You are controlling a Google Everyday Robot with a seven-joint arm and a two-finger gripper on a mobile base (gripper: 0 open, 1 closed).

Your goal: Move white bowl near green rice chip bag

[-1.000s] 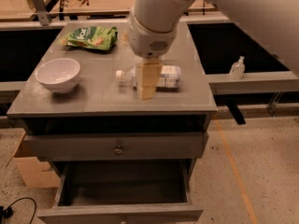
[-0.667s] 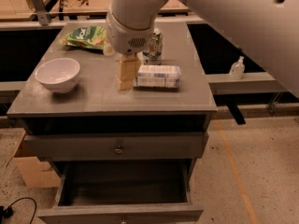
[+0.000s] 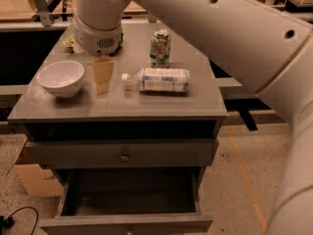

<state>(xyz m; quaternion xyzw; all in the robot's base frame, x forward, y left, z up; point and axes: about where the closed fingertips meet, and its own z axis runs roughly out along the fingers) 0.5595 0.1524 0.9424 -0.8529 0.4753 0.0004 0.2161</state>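
Gripper [image 3: 102,76] hangs just right of the white bowl [image 3: 60,77] — poised to take it, I'd guess; open or closed, I can't tell. Green rice chip bag [image 3: 69,41] lies far behind — mostly hidden.

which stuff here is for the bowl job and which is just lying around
Job: bowl; chip bag, mostly hidden behind the arm; gripper, just right of the bowl.
Lying about: can; bottle; open drawer.

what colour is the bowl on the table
Plain white. The white bowl shows in the camera view, tool beside it.
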